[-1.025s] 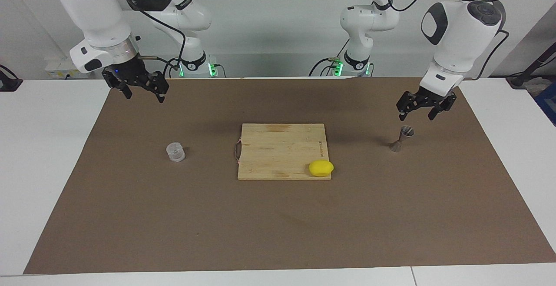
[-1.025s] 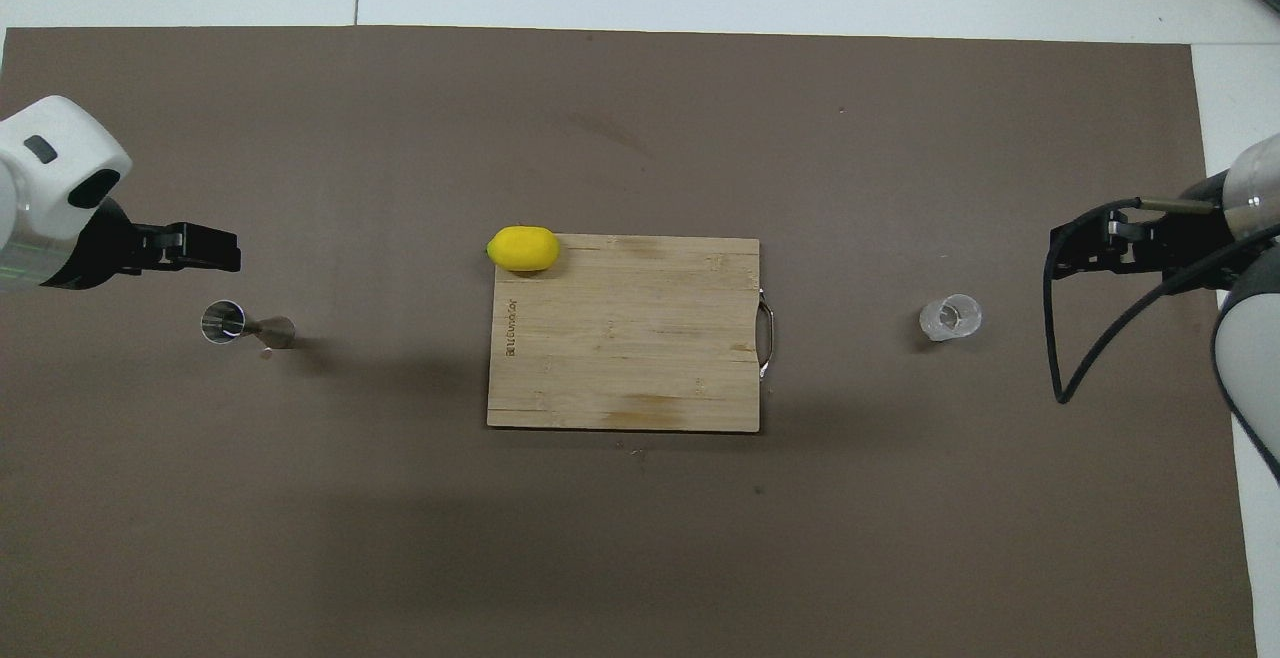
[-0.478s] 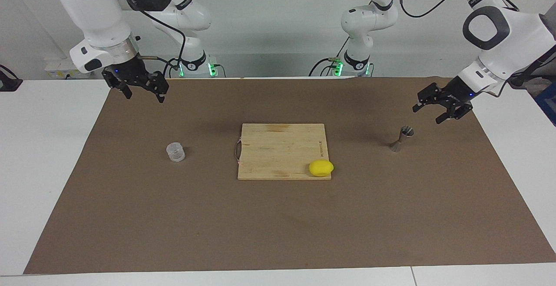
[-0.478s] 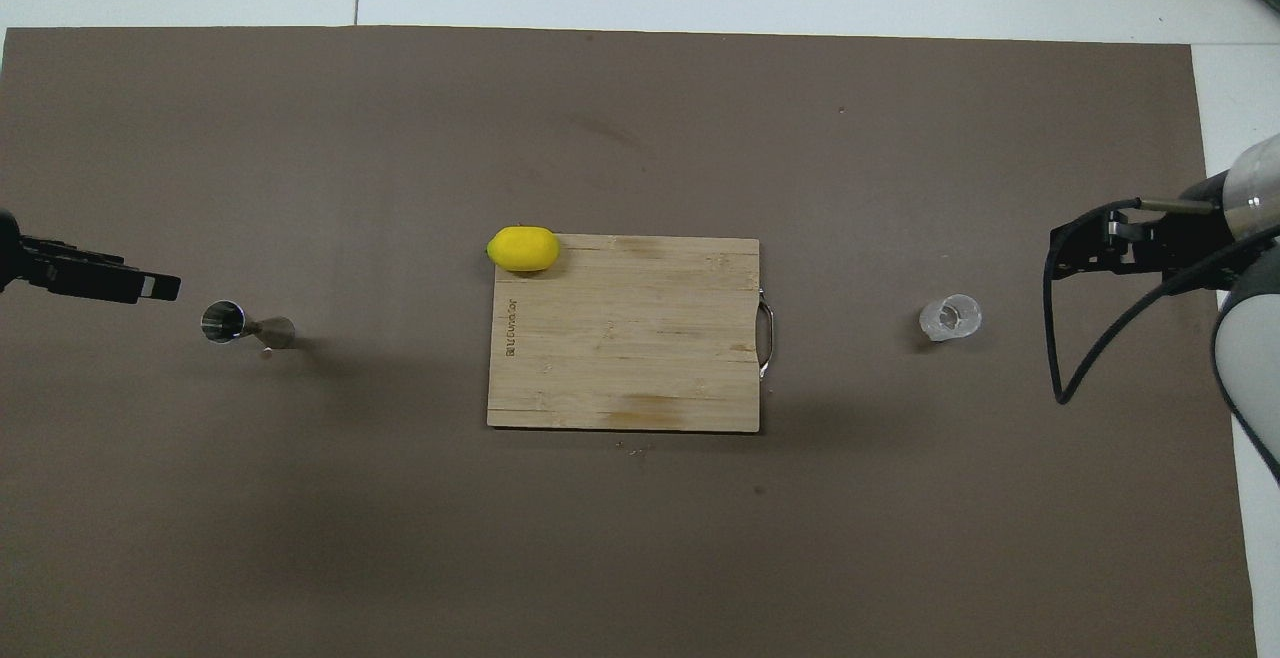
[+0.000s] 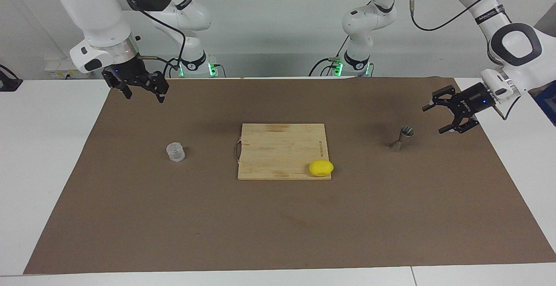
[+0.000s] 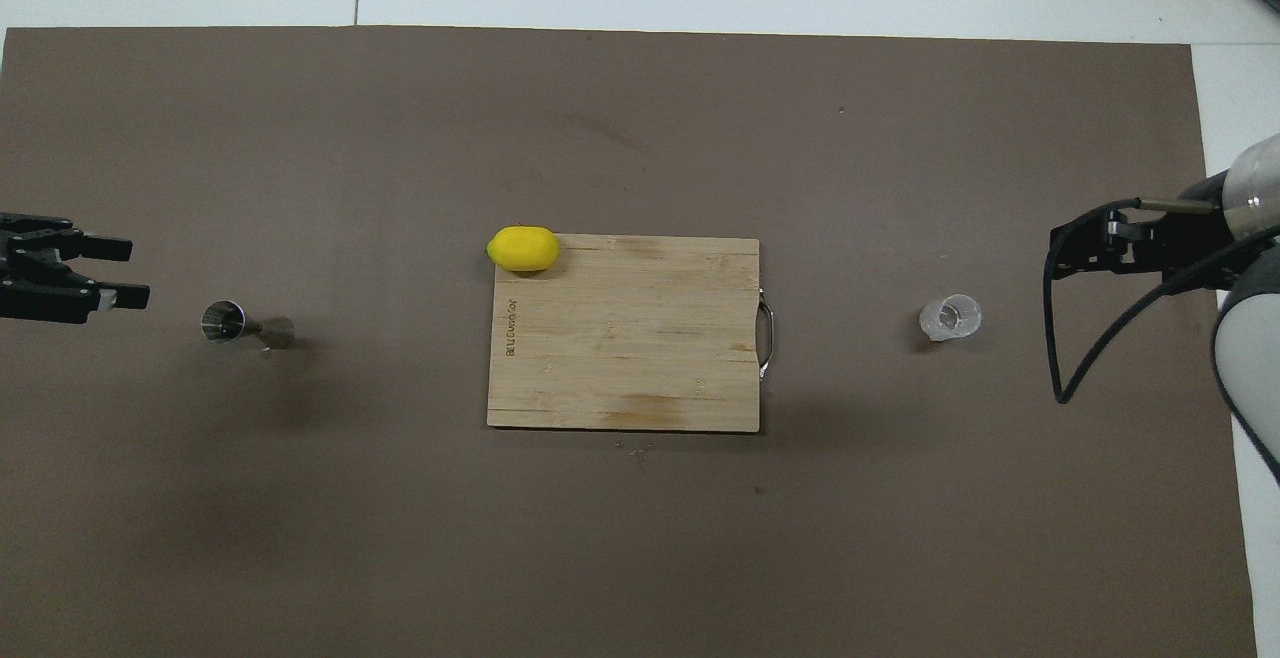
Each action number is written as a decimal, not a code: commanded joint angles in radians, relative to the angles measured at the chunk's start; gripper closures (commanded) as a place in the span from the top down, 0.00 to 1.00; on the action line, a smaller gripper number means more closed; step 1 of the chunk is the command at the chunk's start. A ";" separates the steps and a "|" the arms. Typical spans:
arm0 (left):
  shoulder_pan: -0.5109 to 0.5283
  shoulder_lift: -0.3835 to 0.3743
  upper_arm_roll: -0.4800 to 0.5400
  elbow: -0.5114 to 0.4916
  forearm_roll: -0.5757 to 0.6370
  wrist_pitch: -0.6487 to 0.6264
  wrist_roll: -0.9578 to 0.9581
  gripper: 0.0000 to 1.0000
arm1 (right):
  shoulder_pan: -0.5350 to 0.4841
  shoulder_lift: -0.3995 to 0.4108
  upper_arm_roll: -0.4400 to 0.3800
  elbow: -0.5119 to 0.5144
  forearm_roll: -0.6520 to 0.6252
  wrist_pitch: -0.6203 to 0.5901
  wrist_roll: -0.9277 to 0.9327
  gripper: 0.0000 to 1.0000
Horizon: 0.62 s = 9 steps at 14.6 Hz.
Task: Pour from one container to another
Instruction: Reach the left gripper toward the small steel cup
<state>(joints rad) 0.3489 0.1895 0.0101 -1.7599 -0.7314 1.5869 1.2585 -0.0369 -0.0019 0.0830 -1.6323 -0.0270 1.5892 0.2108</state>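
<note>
The clear squat cup [image 5: 175, 151] [image 6: 950, 317] stands upright on the brown mat toward the right arm's end. Toward the left arm's end stands the metal jigger [image 5: 401, 138] [image 6: 245, 324], also upright on the mat. My left gripper [image 5: 435, 118] [image 6: 130, 271] hangs open beside the jigger, over the mat's edge at the left arm's end. It is turned sideways with its fingers pointing at the jigger, and a gap separates them. My right gripper [image 5: 144, 97] [image 6: 1062, 256] waits open and empty above the mat, apart from the cup.
A wooden cutting board [image 5: 278, 147] [image 6: 625, 358] with a metal handle lies mid-table between cup and jigger. A yellow lemon [image 5: 321, 168] [image 6: 523, 248] rests on the board's corner farthest from the robots, toward the left arm's end.
My left gripper has swung from above the jigger out toward the left arm's end of the table, turning sideways to face the jigger. The right arm, cup and jigger have not moved.
</note>
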 commanded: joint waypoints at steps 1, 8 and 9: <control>0.053 0.099 -0.009 0.082 -0.130 -0.125 0.156 1.00 | -0.014 -0.018 0.007 -0.020 0.006 0.002 -0.013 1.00; 0.122 0.250 -0.012 0.007 -0.288 -0.159 0.746 1.00 | -0.014 -0.018 0.007 -0.020 0.006 0.002 -0.013 1.00; 0.127 0.260 -0.009 -0.006 -0.296 -0.157 0.793 1.00 | -0.014 -0.018 0.007 -0.020 0.006 0.003 -0.013 1.00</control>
<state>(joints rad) 0.4412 0.4172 0.0086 -1.7487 -0.9859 1.4592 1.9478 -0.0369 -0.0019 0.0830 -1.6323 -0.0270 1.5892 0.2108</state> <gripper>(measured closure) 0.000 0.000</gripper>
